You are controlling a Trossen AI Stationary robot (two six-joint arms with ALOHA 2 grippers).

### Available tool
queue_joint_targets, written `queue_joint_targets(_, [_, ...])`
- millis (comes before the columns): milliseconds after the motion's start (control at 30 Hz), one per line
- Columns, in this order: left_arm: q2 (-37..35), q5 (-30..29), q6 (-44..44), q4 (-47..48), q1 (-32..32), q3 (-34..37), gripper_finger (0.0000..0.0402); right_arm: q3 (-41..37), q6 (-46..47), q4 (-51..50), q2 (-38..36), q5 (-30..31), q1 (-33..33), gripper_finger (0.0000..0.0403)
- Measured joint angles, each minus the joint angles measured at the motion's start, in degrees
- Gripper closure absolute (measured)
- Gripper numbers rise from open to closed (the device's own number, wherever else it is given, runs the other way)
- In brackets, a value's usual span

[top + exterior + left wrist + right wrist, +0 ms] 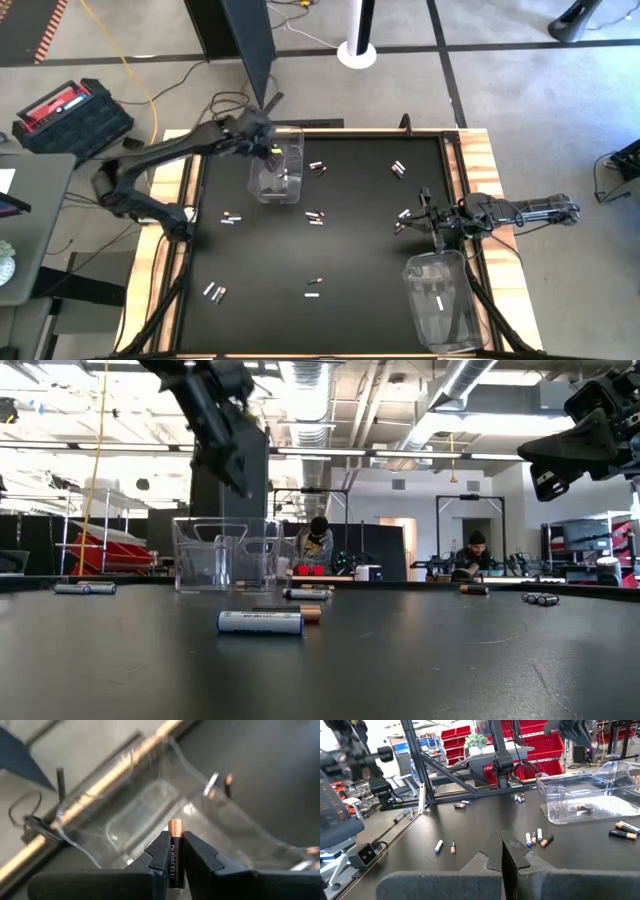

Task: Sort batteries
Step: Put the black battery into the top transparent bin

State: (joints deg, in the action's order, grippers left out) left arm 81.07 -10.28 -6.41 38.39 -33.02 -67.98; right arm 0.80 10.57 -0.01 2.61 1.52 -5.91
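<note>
High view: left gripper [268, 148] poised over the rim of the clear plastic bin [290, 185] at the far left of the black table [350, 250]; held cell not resolvable here. Small cylindrical batteries [316, 216] scattered in pairs across the mat. Right gripper [428, 217] at the table's right edge, near one loose pair, beside a second clear plastic bin [440, 300] with a white cell inside.

Low view: left arm high above the clear bin [225, 555]; a white-and-silver cell [260, 622] lying on its side in the foreground, a copper-tipped one touching behind. Grippers' fingertips cut off or too dark to read.

Left wrist view: left gripper [173, 852] closed tight on a black copper-topped battery [174, 850], long axis running out along the fingers, copper end forward. Clear bin [165, 815] directly beyond and beneath that tip, so release probably lands inside; the bin wall close by, and a clip on the rim is the likely risk. Cell's lower half hidden between the fingers.

Right wrist view: right gripper [501, 851] with fingers pressed together, holding nothing. Four loose cells [537, 838] just ahead, lying roughly along the fingers' line; far bin [590, 795] well beyond.
</note>
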Motion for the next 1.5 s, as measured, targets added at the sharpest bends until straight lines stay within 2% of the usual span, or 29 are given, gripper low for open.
queue_joint_targets(267, [12.0, 2.8, 1.3, 4.8, 0.6, -2.8, 0.0364, 0.0, 0.0, 0.0, 0.0, 0.0, 0.0, 0.0392])
queue_joint_targets(667, [21.3, 3.6, 9.1, 5.1, 1.8, -2.8, 0.0359, 0.0, 0.0, 0.0, 0.0, 0.0, 0.0, 0.0392])
queue_joint_targets(1067, [23.1, 3.4, 9.8, 5.0, 1.8, -2.8, 0.0354, 0.0, 0.0, 0.0, 0.0, 0.0, 0.0, 0.0392])
queue_joint_targets(1500, [22.9, 3.4, 9.6, 6.0, 1.7, -2.8, 0.0307, 0.0, 0.0, 0.0, 0.0, 0.0, 0.0, 0.0392])
